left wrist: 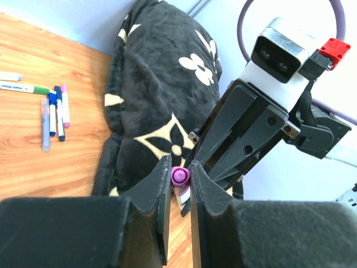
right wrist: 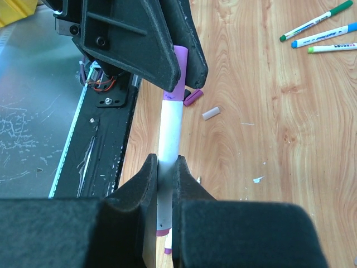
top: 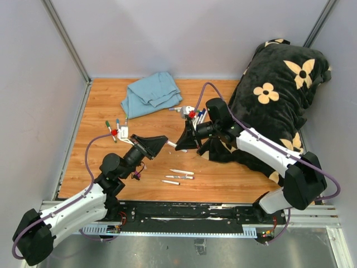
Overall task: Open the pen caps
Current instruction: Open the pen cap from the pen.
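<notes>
With left gripper (left wrist: 179, 162), clamps a short purple plastic cap (left wrist: 179, 176) on the end of a long white marker barrel (right wrist: 170, 128); with right gripper (right wrist: 165, 164), squeezes that barrel mid-length. Holds both above the wooden tabletop (top: 234, 178), around its middle. Shows a loose purple cap (right wrist: 192, 97) and a pale pink cap (right wrist: 211, 113) lying by the near edge.

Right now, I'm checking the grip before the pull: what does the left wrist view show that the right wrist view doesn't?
Only left wrist: the black flowered pillow and markers beside it. Only right wrist: a loose purple cap. Both: the purple cap pinched by the left gripper, and the white barrel clamped in the right gripper.
</notes>
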`<action>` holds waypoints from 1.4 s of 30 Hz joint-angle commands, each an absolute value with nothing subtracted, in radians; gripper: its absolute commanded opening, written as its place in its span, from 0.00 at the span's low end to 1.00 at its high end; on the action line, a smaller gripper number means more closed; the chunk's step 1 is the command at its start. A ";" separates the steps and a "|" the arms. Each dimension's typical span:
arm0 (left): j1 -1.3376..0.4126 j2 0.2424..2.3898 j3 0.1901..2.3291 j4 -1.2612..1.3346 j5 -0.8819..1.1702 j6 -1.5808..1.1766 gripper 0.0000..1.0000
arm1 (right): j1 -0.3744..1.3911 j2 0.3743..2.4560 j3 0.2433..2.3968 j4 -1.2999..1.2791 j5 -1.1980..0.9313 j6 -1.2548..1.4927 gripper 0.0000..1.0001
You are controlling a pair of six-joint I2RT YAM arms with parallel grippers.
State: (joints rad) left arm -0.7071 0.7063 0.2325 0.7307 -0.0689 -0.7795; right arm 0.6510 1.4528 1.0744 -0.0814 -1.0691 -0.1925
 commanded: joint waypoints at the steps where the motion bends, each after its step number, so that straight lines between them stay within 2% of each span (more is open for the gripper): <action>1: -0.598 0.646 0.292 0.839 -0.374 -0.730 0.00 | 0.661 1.464 1.035 -0.350 -1.162 -0.236 0.01; 17: -0.521 0.689 0.372 0.808 -0.383 -0.723 0.00 | 0.672 1.470 1.048 -0.386 -1.158 -0.273 0.01; 28: -0.413 0.743 0.397 0.827 -0.400 -0.911 0.00 | 0.682 1.464 1.050 -0.399 -1.110 -0.300 0.01; 34: -0.413 0.655 0.329 0.626 -0.303 -0.945 0.00 | 0.682 1.477 1.044 -0.375 -0.728 -0.304 0.01; 38: -0.413 0.606 0.301 0.319 -0.266 -1.010 0.00 | 0.683 1.539 1.059 -0.377 -0.628 -0.302 0.03; 42: -0.414 0.652 0.310 0.075 -0.245 -1.092 0.00 | 0.686 1.615 1.095 -0.404 -0.570 -0.302 0.05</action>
